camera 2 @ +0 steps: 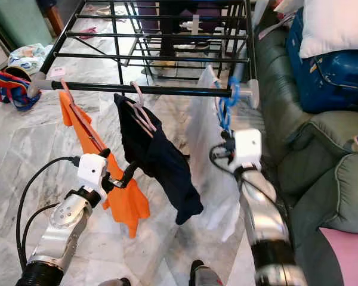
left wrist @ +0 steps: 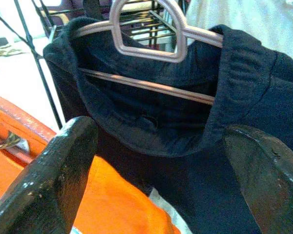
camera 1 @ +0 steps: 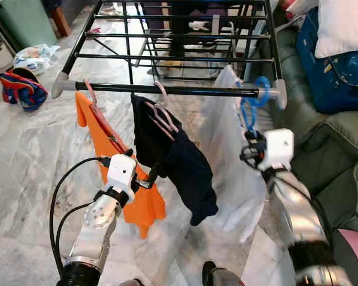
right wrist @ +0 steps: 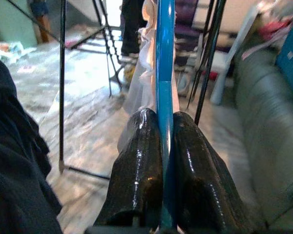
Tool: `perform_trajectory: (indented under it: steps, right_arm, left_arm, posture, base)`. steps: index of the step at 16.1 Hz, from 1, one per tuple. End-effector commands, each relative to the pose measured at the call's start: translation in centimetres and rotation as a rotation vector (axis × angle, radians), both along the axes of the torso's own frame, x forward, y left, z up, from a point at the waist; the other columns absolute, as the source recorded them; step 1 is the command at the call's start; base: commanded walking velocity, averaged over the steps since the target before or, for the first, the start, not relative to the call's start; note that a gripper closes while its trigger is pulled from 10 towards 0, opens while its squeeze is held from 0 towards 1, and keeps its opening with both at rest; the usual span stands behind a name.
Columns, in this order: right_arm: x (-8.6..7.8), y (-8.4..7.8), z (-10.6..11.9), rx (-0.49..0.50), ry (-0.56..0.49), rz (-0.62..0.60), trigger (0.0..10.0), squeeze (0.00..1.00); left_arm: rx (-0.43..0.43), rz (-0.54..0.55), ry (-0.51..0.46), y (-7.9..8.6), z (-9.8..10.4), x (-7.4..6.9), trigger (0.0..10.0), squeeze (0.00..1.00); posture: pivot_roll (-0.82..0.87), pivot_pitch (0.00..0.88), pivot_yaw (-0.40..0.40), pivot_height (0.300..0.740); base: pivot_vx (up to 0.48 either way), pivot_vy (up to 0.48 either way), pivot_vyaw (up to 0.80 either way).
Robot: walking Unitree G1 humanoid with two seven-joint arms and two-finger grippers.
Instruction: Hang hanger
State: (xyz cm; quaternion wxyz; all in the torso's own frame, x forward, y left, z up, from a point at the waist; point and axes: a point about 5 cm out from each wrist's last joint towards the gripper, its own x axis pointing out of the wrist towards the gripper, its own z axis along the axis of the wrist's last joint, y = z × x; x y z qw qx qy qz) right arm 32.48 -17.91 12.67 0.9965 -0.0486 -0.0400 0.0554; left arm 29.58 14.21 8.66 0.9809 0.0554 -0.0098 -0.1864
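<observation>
Right pincer (right wrist: 163, 170) — both fingers (right wrist: 136, 180) pressed together on the blue hanger (camera 1: 250, 104), whose hook sits over the rack rail (camera 1: 185, 90) just above the pincer; a white garment (camera 1: 227, 155) hangs from it. Left pincer (left wrist: 156, 161) — we see it spread wide, touching nothing, with the dark shirt (camera 1: 176, 158) on its pink hanger (left wrist: 146, 34) directly ahead and the orange shirt (camera 1: 116, 173) beside it.

A blue hanger (camera 1: 251, 105), a pink hanger (camera 1: 161, 110), an orange garment (camera 1: 116, 161), a navy garment (camera 1: 179, 161) and a white garment (camera 1: 230, 155) are seen; the floor (camera 1: 24, 161) is grey-veined marble.
</observation>
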Motion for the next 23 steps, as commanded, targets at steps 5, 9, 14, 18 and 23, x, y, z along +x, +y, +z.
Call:
perform_trajectory:
  steps: [5, 9, 14, 18, 23]
  right_arm:
    - [-4.3, -0.3, -1.0, -0.005, -0.042, -0.022, 10.0, 0.00]
    - [-7.4, -0.7, -4.5, -0.012, 0.076, -0.029, 10.0, 0.00]
    - [-8.1, -0.6, -6.0, -0.002, 0.150, -0.036, 10.0, 0.00]
    - [-7.6, -0.6, -5.9, -0.011, 0.166, -0.014, 10.0, 0.00]
    - [-7.3, -0.4, -6.0, -0.014, 0.171, -0.003, 10.0, 0.00]
  left_arm:
    - [0.037, 0.064, 0.020, 0.1, -0.8, -0.1, 10.0, 0.00]
    - [0.045, 0.093, 0.037, -0.2, -1.3, 0.0, 10.0, 0.00]
    - [0.021, 0.097, 0.065, -0.3, -1.7, -0.1, 10.0, 0.00]
    - [0.024, 0.112, 0.074, -0.3, -2.1, -0.2, 10.0, 0.00]
    - [0.034, 0.110, 0.083, -0.2, -2.4, -0.5, 10.0, 0.00]
  posture:
    - [-0.05, 0.156, 0.043, 0.740]
    - [-0.07, 0.158, 0.036, 0.740]
    - [-0.06, 0.155, 0.026, 0.740]
    - [-0.05, 0.148, 0.011, 0.740]
    - [-0.05, 0.146, 0.010, 0.740]
  base:
    - [0.000, 0.000, 0.00]
    - [0.000, 0.000, 0.00]
    - [0.000, 0.000, -0.22]
    - [0.000, 0.205, -0.39]
    - [0.000, 0.338, -0.22]
